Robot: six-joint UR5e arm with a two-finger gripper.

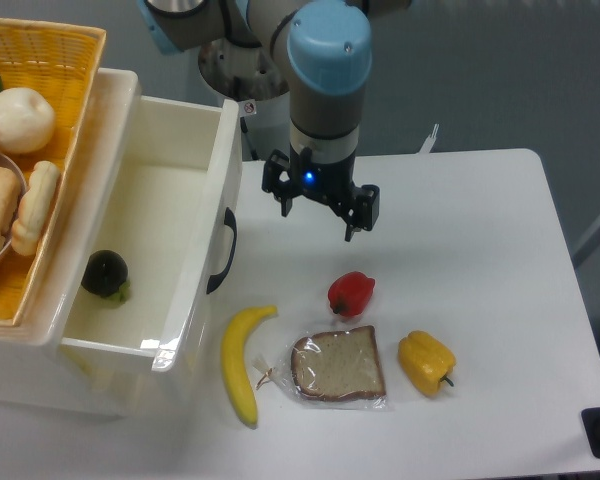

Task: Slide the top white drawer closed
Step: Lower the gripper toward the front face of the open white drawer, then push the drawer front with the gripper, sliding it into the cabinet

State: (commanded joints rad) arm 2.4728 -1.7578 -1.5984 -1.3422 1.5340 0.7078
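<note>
- White table (500, 260) carried the drawer (185, 160), pulled out, holding one dark fruit (106, 273).
- Basket (65, 60) held bread and vegetables.
- Gripper (319, 211) hovered, fingers apart, empty.

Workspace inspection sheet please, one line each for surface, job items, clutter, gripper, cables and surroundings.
Surface: white table, bare on its right side.
Job's things: top white drawer pulled wide open; black handle on its front untouched; a dark round item lies inside.
Clutter: banana, bagged bread slice, red pepper and yellow pepper lie on the table in front of the drawer; yellow basket of food sits on the cabinet top.
Gripper: gripper open, holding nothing, above the table to the right of the drawer front, apart from the handle.
Cables: nothing seen.
Surroundings: grey floor beyond the table.
</note>
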